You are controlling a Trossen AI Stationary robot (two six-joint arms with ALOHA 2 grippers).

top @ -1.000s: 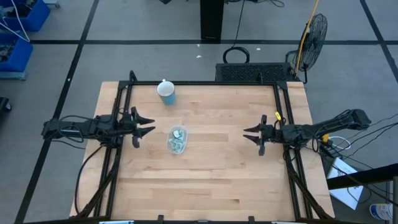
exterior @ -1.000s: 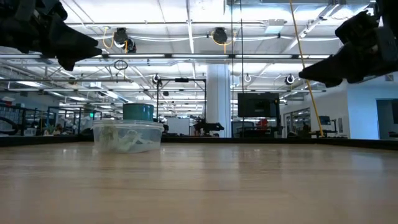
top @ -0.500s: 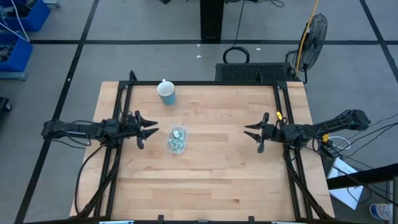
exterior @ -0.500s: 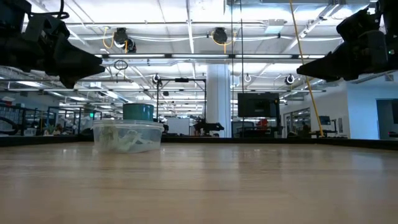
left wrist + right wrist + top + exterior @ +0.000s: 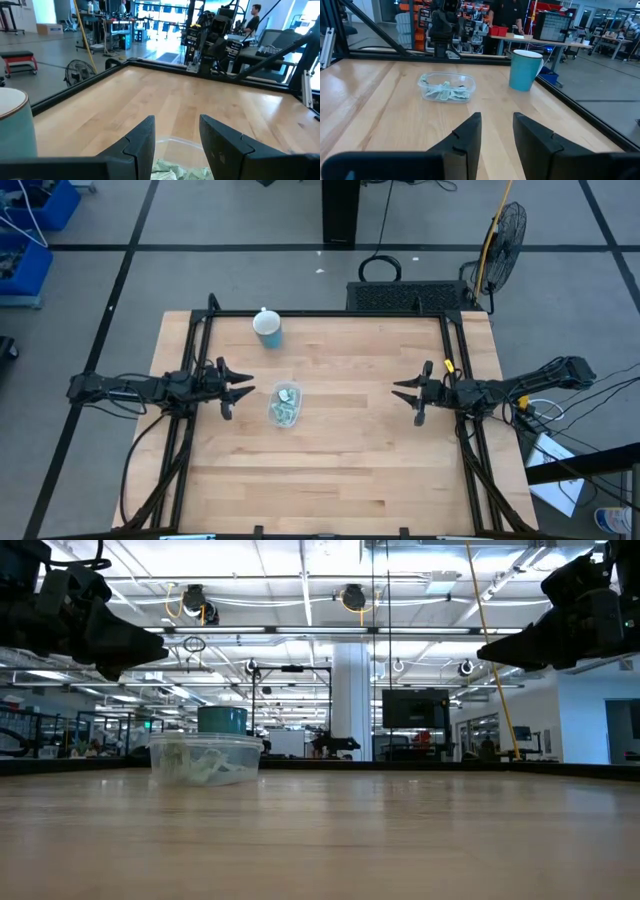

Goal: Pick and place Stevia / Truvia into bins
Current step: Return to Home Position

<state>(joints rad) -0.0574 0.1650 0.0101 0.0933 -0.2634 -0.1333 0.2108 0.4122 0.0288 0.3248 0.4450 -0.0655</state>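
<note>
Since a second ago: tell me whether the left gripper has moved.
Yes, slightly. In the low view the left gripper has sunk a little toward the container, which has stayed put.

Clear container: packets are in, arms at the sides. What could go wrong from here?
1. The open left gripper hangs close beside the clear container; a low swing could knock it.
2. The container is shallow and lidless, so a bump might spill the sachets.
3. The blue cup stands on the left arm's side; a wide move could tip it.
The right gripper waits far off.
</note>
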